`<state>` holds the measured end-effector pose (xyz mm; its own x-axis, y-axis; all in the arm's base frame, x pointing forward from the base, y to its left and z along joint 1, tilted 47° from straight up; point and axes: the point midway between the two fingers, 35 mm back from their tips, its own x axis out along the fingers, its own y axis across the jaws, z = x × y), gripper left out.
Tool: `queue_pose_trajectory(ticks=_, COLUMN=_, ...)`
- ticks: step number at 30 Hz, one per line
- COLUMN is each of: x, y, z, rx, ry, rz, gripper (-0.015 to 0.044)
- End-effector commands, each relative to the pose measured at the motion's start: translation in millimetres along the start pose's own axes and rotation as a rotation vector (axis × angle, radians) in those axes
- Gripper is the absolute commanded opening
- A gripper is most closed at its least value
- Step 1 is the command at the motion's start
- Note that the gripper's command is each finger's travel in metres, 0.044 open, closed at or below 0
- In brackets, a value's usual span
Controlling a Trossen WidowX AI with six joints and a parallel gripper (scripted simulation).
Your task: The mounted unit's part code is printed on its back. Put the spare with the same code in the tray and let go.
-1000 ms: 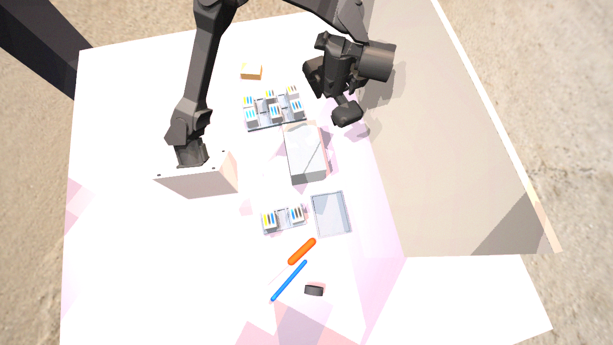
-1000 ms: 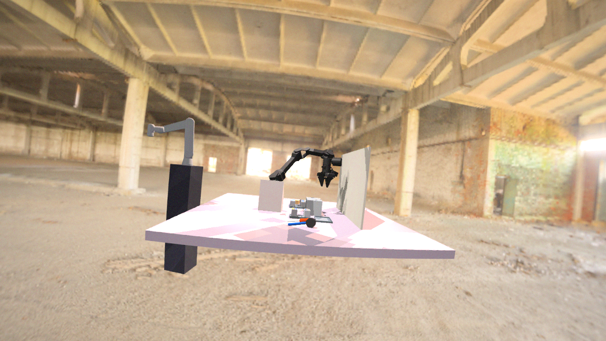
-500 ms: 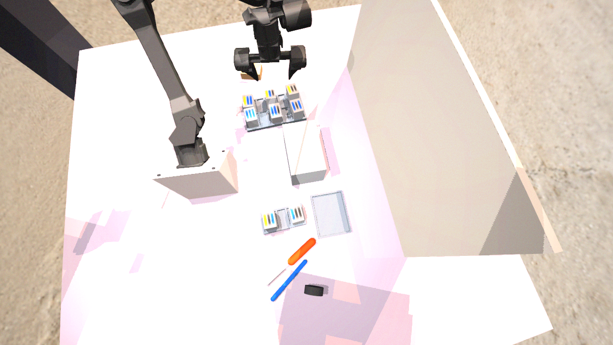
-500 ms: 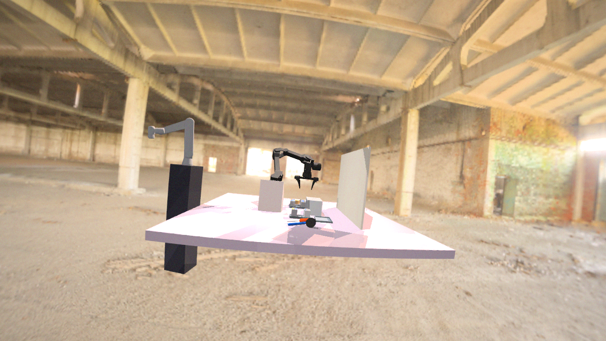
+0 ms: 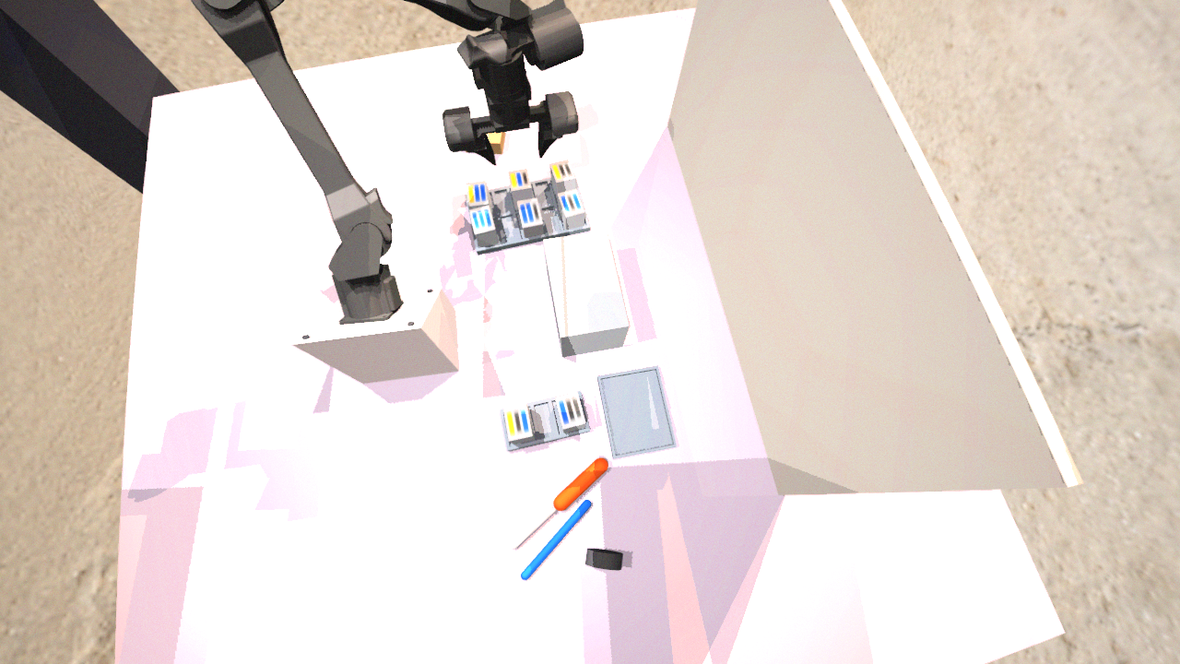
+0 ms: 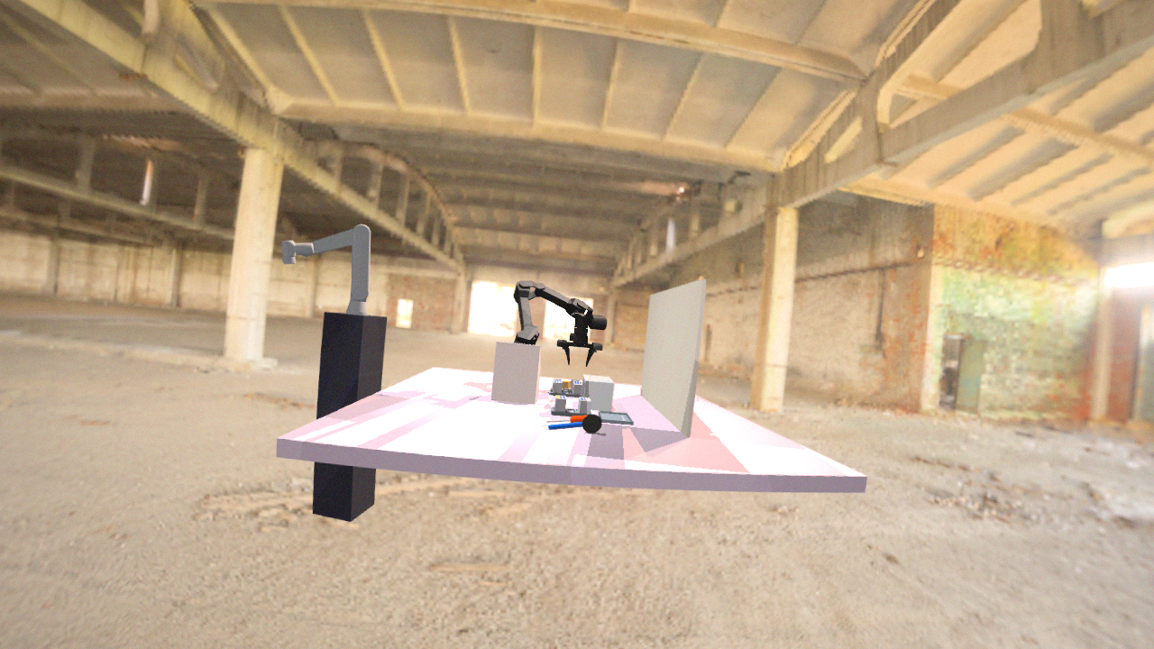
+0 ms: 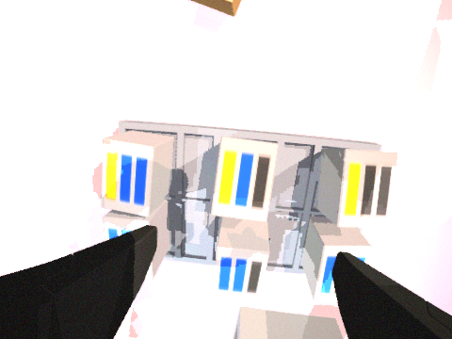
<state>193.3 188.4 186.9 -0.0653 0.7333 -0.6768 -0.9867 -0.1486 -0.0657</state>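
Note:
My gripper (image 5: 519, 160) (image 6: 578, 364) (image 7: 246, 250) is open and empty, high above the rear rack (image 5: 532, 242) (image 7: 198, 129). That rack's far row holds a yellow-blue-blue spare (image 5: 478, 195) (image 7: 127, 176), a yellow-blue-black spare (image 5: 519, 178) (image 7: 245, 176) and a yellow-black-black spare (image 5: 561, 171) (image 7: 367, 188). Its near row holds three bluish-striped spares. The small rack holds a yellow-black-blue spare (image 5: 518, 422) and a blue-black-black spare (image 5: 571, 410). The mounted unit, a pale box (image 5: 587, 284) (image 6: 599, 393), hides its back. The tray (image 5: 631, 412) (image 6: 616, 416) is empty.
A tall panel (image 5: 808, 247) (image 6: 673, 355) stands on the right. An orange screwdriver (image 5: 582, 484), a blue rod (image 5: 557, 539) and a black disc (image 5: 604, 559) lie in front of the tray. A yellow block (image 5: 497, 142) (image 7: 221, 5) lies behind the rear rack.

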Motion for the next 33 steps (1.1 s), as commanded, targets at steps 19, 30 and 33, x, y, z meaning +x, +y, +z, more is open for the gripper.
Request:
queue_pose_trajectory(ticks=19, x=31, y=1, z=2, rx=0.001, ry=0.004, rz=0.002, gripper=0.0300)
queue_pose_trajectory(ticks=30, x=49, y=-1, z=2, rx=0.000, ry=0.006, rz=0.003, gripper=0.0300)
queue_pose_trajectory(ticks=33, x=54, y=-1, z=2, rx=0.000, ry=0.006, rz=0.003, gripper=0.0300)
